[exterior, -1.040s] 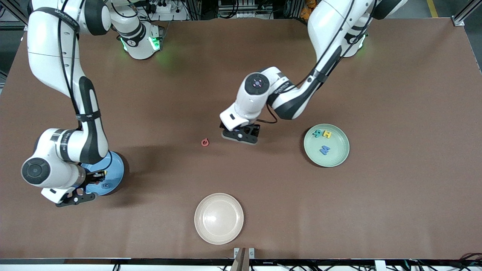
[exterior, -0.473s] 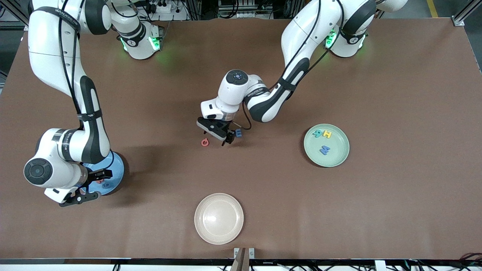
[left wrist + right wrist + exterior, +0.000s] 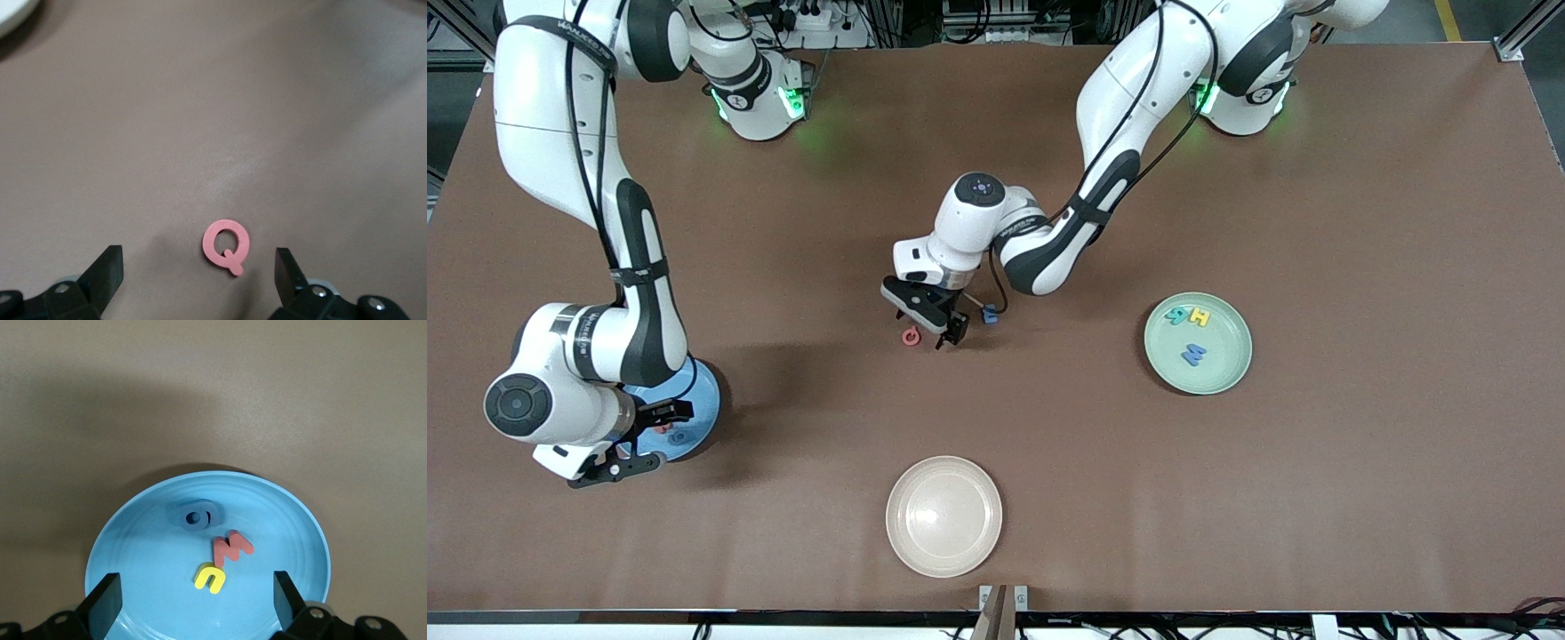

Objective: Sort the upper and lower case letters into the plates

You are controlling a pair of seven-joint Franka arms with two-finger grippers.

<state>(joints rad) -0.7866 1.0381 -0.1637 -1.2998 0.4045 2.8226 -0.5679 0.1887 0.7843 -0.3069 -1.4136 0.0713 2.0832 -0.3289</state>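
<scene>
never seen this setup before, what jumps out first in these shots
The left gripper, open, is over a pink Q lying on the bare table mid-way between the arms, with a small blue letter beside it. The right gripper, open, is over the blue plate, which holds three letters. A green plate toward the left arm's end also holds three, and a beige plate nearest the camera holds none.

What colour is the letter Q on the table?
Pinkish red. The letter Q shows best in the left wrist view, lying between the open left end effector's fingers.
</scene>
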